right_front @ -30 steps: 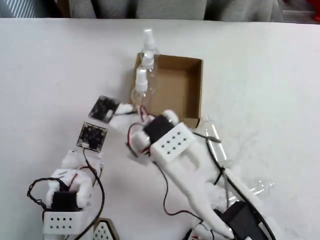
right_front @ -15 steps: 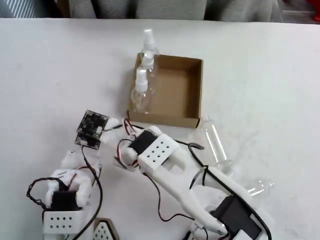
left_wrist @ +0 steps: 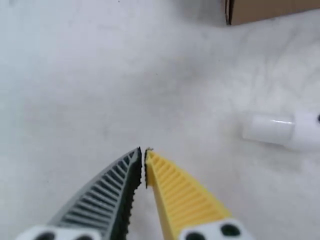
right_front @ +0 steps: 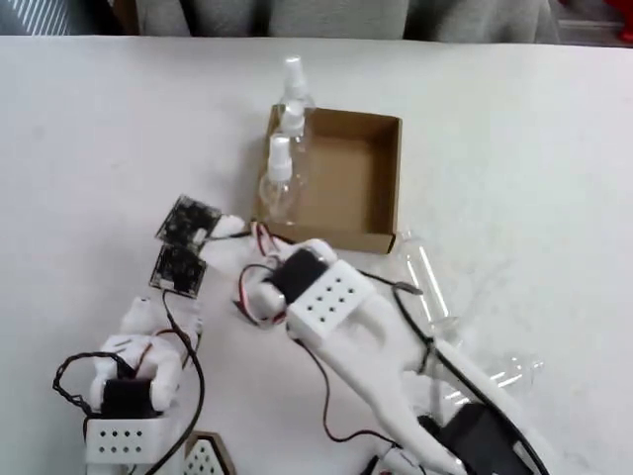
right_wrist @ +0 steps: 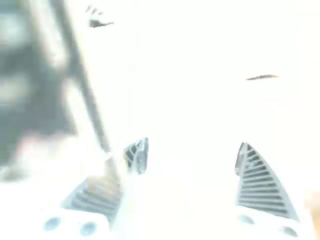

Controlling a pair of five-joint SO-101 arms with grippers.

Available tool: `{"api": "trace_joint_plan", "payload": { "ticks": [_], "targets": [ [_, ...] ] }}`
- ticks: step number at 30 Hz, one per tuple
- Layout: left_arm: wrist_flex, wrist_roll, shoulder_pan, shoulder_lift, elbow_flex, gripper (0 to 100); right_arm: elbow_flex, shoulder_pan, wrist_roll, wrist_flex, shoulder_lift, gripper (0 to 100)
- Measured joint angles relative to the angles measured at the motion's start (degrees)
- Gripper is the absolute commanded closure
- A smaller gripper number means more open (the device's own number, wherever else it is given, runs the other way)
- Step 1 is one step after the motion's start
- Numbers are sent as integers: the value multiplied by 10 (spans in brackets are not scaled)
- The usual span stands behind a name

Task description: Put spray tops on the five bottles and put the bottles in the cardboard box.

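Left tool [left_wrist: 144,152] is pinched together at the counter's [right_front: 89,129] near left corner, out of the way I guess. Right tool [right_wrist: 192,155] is spread apart by the cardboard box [right_front: 341,183], probably hunting a top. An uncapped bottle [right_front: 425,282] lies toward the near right corner.

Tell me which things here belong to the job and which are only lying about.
Job: box; three upright topped bottles; two topless bottles lying on the table.
Lying about: striped thing and red thing, both beyond the table's far edge.
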Motion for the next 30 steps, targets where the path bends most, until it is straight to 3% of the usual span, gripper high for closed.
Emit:
{"api": "trace_joint_plan", "payload": {
  "ticks": [13,17,22,30],
  "targets": [
    [0,0,0,0,0,976,-29,122,0,149,-240,752],
    [0,0,0,0,0,976,-29,230,0,189,-274,828],
    [0,0,0,0,0,976,-26,418,-3,190,-279,968],
    [0,0,0,0,0,976,91,615,-3,94,-279,896]
  ]
}}
